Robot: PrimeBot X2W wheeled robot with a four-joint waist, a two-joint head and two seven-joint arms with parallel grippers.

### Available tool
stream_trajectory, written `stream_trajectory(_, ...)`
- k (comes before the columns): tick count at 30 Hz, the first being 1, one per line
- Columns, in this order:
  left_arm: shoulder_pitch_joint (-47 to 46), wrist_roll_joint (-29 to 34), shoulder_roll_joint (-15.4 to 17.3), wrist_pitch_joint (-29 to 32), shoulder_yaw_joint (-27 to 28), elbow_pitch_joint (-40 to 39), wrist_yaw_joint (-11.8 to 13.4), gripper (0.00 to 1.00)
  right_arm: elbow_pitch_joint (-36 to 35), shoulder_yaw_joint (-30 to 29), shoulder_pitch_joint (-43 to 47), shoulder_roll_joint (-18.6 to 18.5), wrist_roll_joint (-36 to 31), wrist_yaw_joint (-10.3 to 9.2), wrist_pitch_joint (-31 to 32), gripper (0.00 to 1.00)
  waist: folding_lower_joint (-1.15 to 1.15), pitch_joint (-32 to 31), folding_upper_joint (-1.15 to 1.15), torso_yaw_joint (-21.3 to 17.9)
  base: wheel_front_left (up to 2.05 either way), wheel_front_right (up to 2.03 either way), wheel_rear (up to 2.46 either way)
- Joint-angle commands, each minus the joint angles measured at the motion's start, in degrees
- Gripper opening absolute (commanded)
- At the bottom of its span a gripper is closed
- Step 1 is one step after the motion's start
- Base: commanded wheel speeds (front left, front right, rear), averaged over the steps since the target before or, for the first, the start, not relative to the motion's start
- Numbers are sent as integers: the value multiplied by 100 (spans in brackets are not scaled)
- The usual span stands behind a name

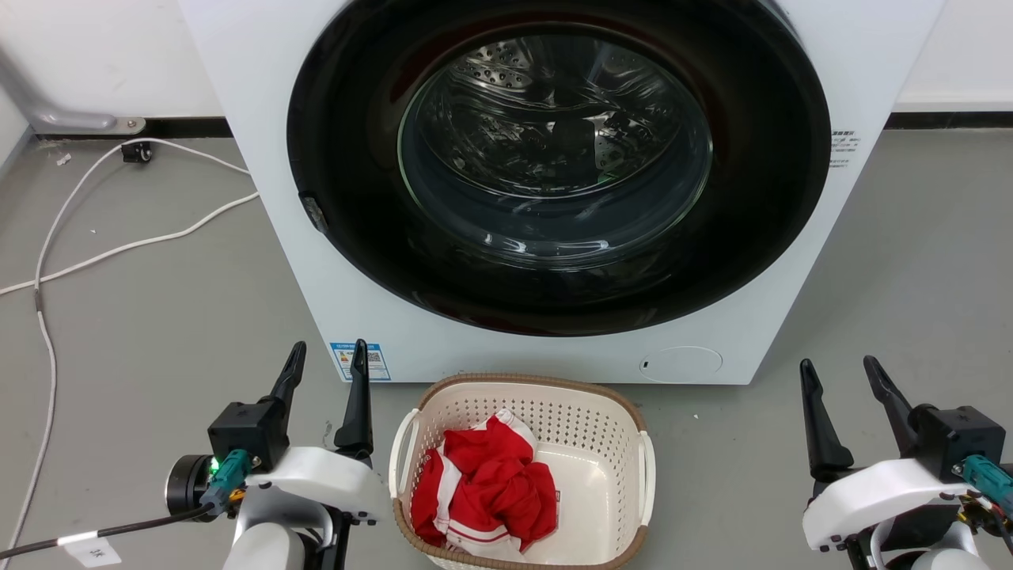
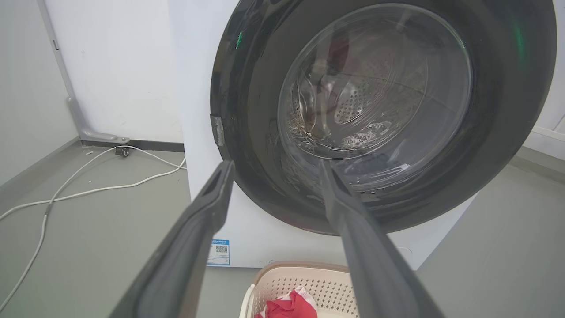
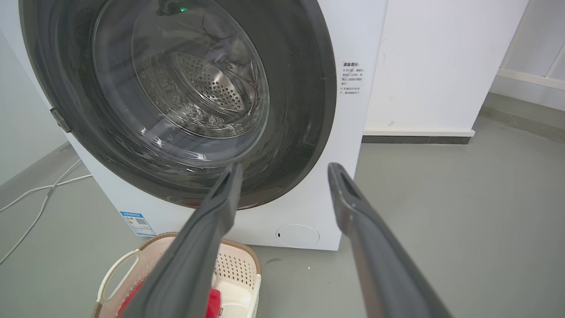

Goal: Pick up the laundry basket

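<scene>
The laundry basket (image 1: 586, 419) stands on the floor at the bottom centre of the head view, right before the washing machine. It is cream with perforated walls, a brown rim and white side handles, and red-and-white clothes (image 1: 487, 483) lie in it. My left gripper (image 1: 328, 356) is open to the left of the basket, its fingers pointing up and apart from the near handle. My right gripper (image 1: 837, 368) is open well to the right of the basket, with floor between them. The basket's far wall (image 2: 304, 282) shows low in the left wrist view, and its rim (image 3: 247, 254) in the right wrist view.
A white washing machine (image 1: 261, 158) with a large dark round door (image 1: 554, 158), shut, stands behind the basket. White cables (image 1: 103, 253) trail over the grey floor at the left. A white wall runs behind the machine.
</scene>
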Motion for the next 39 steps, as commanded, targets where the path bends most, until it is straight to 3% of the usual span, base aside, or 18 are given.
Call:
stream_trajectory(1, -100, 117, 12, -52, -18, -13, 27, 100, -71, 0, 45, 9, -112, -2, -39, 100, 0, 0, 0, -2, 0, 0, 0)
stream_trajectory(25, -77, 862, -79, -297, 45, 76, 85, 100, -257, -2, 115, 15, -1017, -3, -131, 100, 0, -21, 0, 6, 0, 0, 0)
stream_trajectory(39, -90, 854, -119, -291, 117, 166, 67, 100, -175, -45, 77, 15, -843, -3, -152, 100, 0, -40, 0, 4, 0, 0, 0)
